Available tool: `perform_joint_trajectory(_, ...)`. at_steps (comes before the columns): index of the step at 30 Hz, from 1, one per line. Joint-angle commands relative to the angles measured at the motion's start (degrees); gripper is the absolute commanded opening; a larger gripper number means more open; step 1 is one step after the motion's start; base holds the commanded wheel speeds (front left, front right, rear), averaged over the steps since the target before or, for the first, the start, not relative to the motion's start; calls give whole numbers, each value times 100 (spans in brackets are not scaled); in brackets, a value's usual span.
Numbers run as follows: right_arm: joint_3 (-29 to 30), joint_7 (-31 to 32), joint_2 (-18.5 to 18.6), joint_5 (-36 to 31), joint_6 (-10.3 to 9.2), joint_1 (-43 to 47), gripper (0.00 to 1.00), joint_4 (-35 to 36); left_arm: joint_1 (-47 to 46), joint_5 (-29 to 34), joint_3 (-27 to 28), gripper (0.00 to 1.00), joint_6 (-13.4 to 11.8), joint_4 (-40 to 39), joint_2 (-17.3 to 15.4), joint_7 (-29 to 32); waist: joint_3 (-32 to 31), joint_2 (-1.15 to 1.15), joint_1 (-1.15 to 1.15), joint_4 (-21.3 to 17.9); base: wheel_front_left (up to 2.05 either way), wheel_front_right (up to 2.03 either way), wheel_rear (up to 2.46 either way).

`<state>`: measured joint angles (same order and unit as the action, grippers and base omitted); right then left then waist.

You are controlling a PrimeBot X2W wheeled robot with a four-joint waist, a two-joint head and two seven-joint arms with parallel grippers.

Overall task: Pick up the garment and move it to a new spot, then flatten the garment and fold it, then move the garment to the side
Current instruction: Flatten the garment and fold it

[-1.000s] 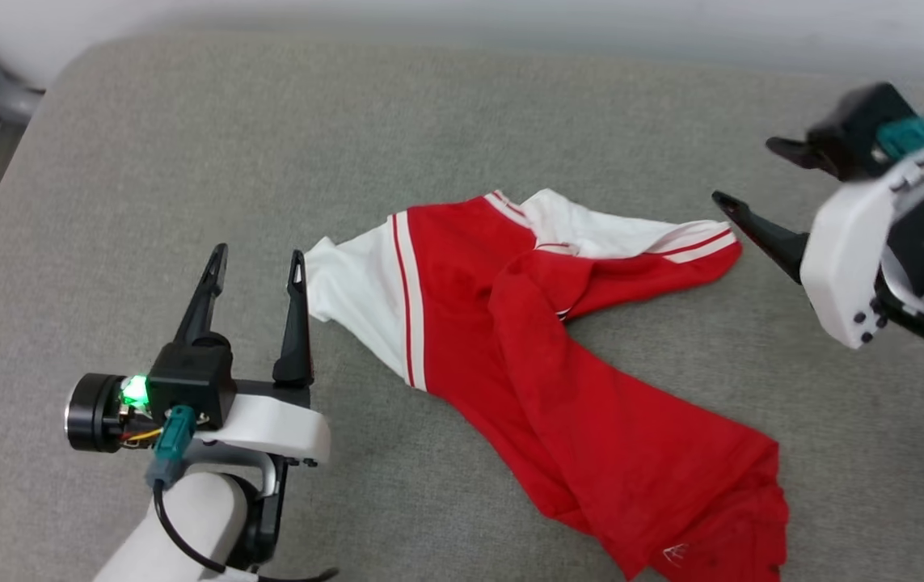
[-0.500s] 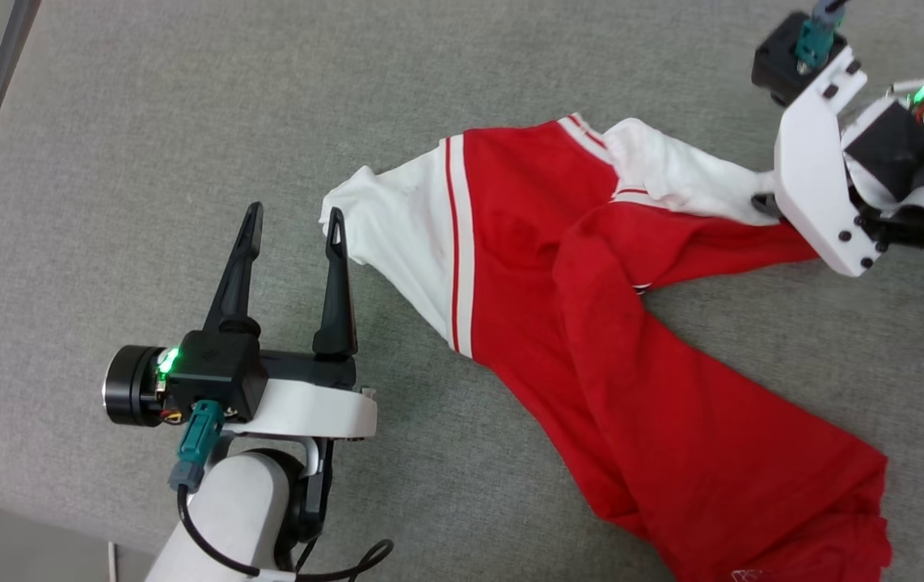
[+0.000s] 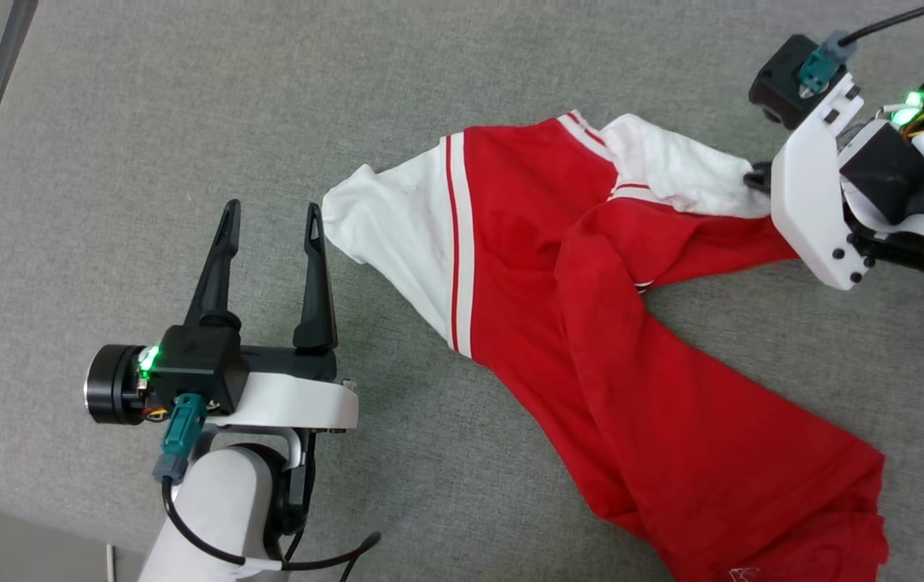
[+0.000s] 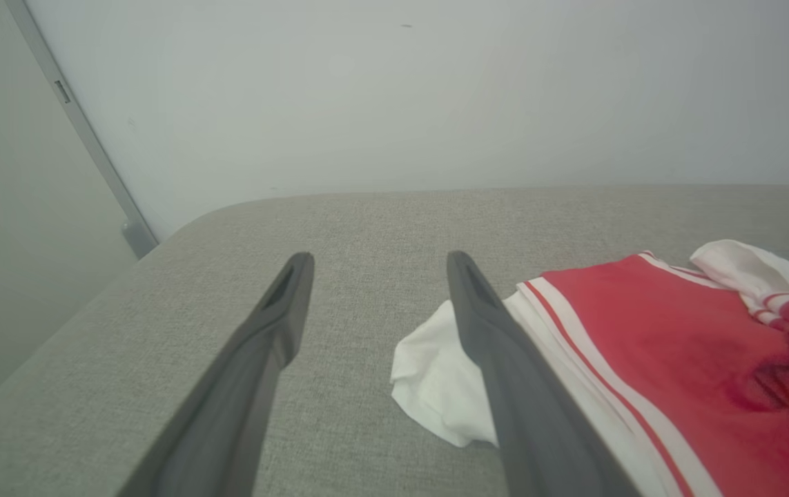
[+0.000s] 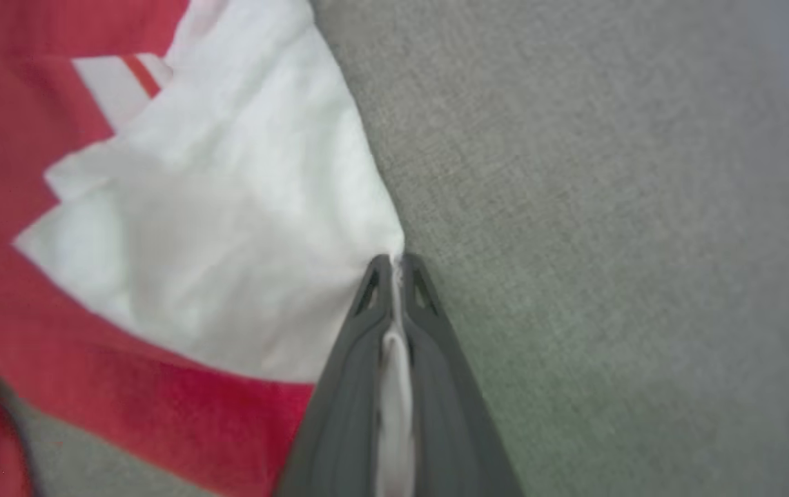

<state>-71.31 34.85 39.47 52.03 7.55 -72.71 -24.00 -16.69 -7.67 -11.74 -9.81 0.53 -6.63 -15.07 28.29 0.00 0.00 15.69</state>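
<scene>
On the grey padded surface (image 3: 146, 121) in the head view, the garment (image 3: 591, 323) lies crumpled between the two grippers, and its red body trails down past the right one. The left gripper (image 3: 272, 208) has its fingers spread with nothing between them. Its inner finger is just beside the edge of the near white sleeve (image 3: 385, 218). The right gripper (image 3: 755, 176) sits at the end of the far white sleeve (image 3: 680, 174), its fingertips mostly hidden behind its pale housing.

In the left wrist view, the left gripper (image 4: 379, 259) stands wide apart over bare grey surface. The near white sleeve (image 4: 435, 393) lies against the right-hand finger's outer side, partly behind it, with striped red cloth beyond.

In the right wrist view, the right gripper (image 5: 395, 261) is pressed together, pinching the far white sleeve (image 5: 215, 228) at its edge. A strip of white cloth shows in the slit between the fingers. The rest of the garment spreads to their left.
</scene>
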Motion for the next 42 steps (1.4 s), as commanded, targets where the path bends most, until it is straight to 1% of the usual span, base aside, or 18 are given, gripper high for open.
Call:
perform_joint_trajectory(1, -29, -181, -25, 51, -12, -54, 0, -41, 41, 38, 46, 100, 32, 10, 30, -14, -94, 0, 0, -61, 0, 0, 0)
perform_joint_trajectory(4, 8, -884, 30, 32, -11, -232, 0, 58, 150, 100, 149, 100, 85, 46, 64, -14, -291, 0, 0, -162, 0, 0, 0)
perform_joint_trajectory(7, -3, -1481, 171, 87, -10, -168, 0, 222, 270, 162, 241, 100, 123, 67, 71, -14, -537, 0, 0, -276, 0, 0, 0)
perform_joint_trajectory(11, -12, -2137, 496, 139, -10, 134, 0, 548, 498, 227, 342, 100, 180, 113, 76, -14, -870, 0, 0, -431, 0, 0, 0)
perform_joint_trajectory(16, 21, -2780, 1012, 52, -11, 834, 0, 896, 827, 271, 432, 100, 237, 163, 89, -14, -1258, 0, 0, -632, 0, 0, 0)
perform_joint_trajectory(19, 82, -2994, 1263, 52, -11, 1476, 0, 987, 1011, 289, 493, 100, 273, 207, 82, -14, -1452, 0, 0, -774, 0, 0, 0)
perform_joint_trajectory(22, 182, -3172, 1423, 173, -10, 2173, 0, 932, 1191, 307, 505, 100, 292, 216, 102, -14, -1608, 0, 0, -893, 0, 0, 0)
perform_joint_trajectory(26, 386, -3404, 1439, 299, -11, 3037, 0, 600, 1327, 339, 531, 100, 308, 233, 113, -14, -1753, 0, 0, -1012, 0, 0, 0)
perform_joint_trajectory(28, 520, -3493, 1329, 453, -10, 3423, 0, 373, 1381, 347, 546, 100, 323, 242, 116, -14, -1796, 0, 0, -1062, 0, 0, 0)
perform_joint_trajectory(31, 648, -3586, 1153, 505, -10, 3877, 0, -47, 1418, 355, 546, 100, 360, 261, 127, -14, -1846, 0, 0, -1113, 0, 0, 0)
perform_joint_trajectory(34, 845, -3762, 934, 509, -11, 4120, 0, -456, 1381, 337, 579, 100, 412, 323, 113, -14, -1883, 0, 0, -1133, 0, 0, 0)
perform_joint_trajectory(35, 905, -3833, 862, 479, -11, 4184, 23, -567, 1375, 338, 584, 100, 423, 342, 112, -14, -1903, 0, 0, -1136, 0, 0, 0)
perform_joint_trajectory(36, 1006, -3953, 795, 475, -11, 4223, 100, -652, 1381, 343, 591, 100, 436, 359, 114, -14, -1925, 0, 0, -1141, 0, 0, 0)
perform_joint_trajectory(38, 1195, -4141, 684, 461, -10, 4259, 100, -724, 1412, 358, 602, 100, 465, 384, 114, -14, -1977, 0, 0, -1152, 0, 0, 0)
perform_joint_trajectory(42, 1614, -4526, 731, 245, -10, 4138, 100, -614, 1546, 412, 584, 100, 432, 308, 143, -14, -2067, 0, 0, -1162, 0, 0, 0)
